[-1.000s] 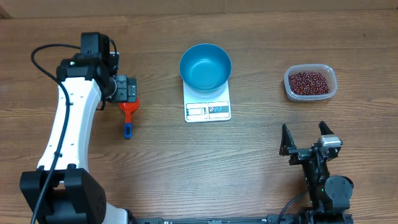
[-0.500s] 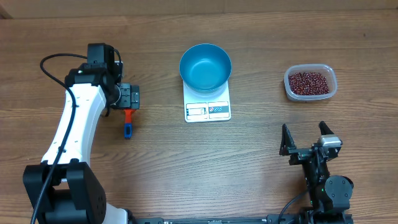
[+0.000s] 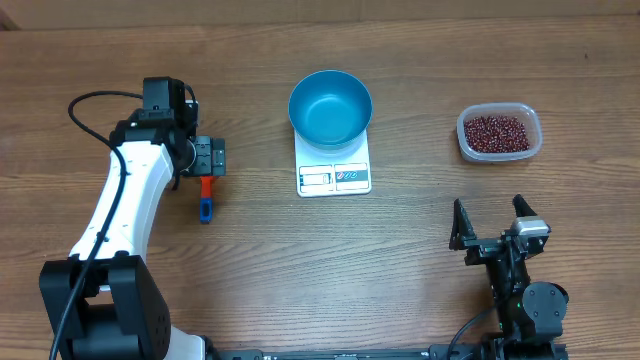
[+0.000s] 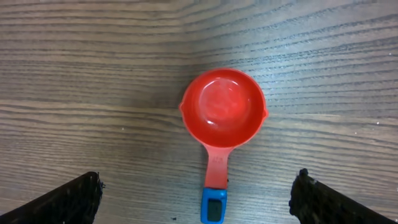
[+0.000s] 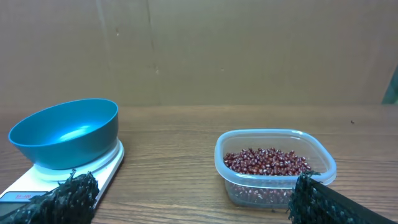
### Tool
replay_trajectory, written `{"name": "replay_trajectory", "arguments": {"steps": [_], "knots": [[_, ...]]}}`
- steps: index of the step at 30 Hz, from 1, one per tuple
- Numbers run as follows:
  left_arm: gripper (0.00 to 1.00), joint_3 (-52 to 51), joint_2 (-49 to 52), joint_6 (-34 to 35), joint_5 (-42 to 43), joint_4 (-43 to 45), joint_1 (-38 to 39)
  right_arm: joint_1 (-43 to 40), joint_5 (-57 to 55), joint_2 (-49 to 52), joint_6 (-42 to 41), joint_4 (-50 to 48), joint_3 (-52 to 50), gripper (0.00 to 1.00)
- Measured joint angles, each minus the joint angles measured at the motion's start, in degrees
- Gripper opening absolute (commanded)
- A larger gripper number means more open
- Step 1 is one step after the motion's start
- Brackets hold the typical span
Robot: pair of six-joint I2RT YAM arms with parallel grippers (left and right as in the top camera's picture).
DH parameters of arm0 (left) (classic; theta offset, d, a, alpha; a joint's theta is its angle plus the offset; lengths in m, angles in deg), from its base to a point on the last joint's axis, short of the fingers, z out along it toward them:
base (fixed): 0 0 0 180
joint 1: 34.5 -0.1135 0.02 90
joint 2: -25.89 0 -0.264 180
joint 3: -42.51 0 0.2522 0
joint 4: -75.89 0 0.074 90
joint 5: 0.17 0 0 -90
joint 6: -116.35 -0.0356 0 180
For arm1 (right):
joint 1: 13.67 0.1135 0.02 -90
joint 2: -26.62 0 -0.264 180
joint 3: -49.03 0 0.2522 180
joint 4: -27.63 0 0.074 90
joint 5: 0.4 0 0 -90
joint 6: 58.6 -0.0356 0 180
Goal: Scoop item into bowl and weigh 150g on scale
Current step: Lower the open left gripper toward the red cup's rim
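Note:
The blue bowl (image 3: 330, 108) (image 5: 65, 134) stands empty on the white scale (image 3: 334, 176) (image 5: 99, 167) at the table's back middle. The item, dark red-brown beans (image 3: 495, 131) (image 5: 267, 160), fills a clear plastic tub (image 3: 530, 147) (image 5: 273, 190) at the back right. A red scoop (image 3: 206, 187) (image 4: 224, 109) with a blue handle tip lies empty on the table at the left. My left gripper (image 3: 208, 158) (image 4: 199, 198) hangs open above it, its fingers far apart on either side of the handle. My right gripper (image 3: 490, 222) (image 5: 194, 193) rests open near the front right, holding nothing.
A black cable (image 3: 95, 100) loops behind the left arm. Bare wooden table (image 3: 330, 260) lies between the scale and both arms. A brown wall (image 5: 199, 50) rises behind the table in the right wrist view.
My left arm has lowered slightly over the scoop, then nearly settled. The scoop, bowl and right arm have not moved.

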Motion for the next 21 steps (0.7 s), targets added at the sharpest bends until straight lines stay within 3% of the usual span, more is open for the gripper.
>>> {"name": "replay_trajectory", "arguments": {"steps": [21], "knots": [[0.99,-0.5,0.0,0.0,1.9,2.4,-0.3,0.0,0.0,0.0,0.0,0.0,0.0,1.0]]}}
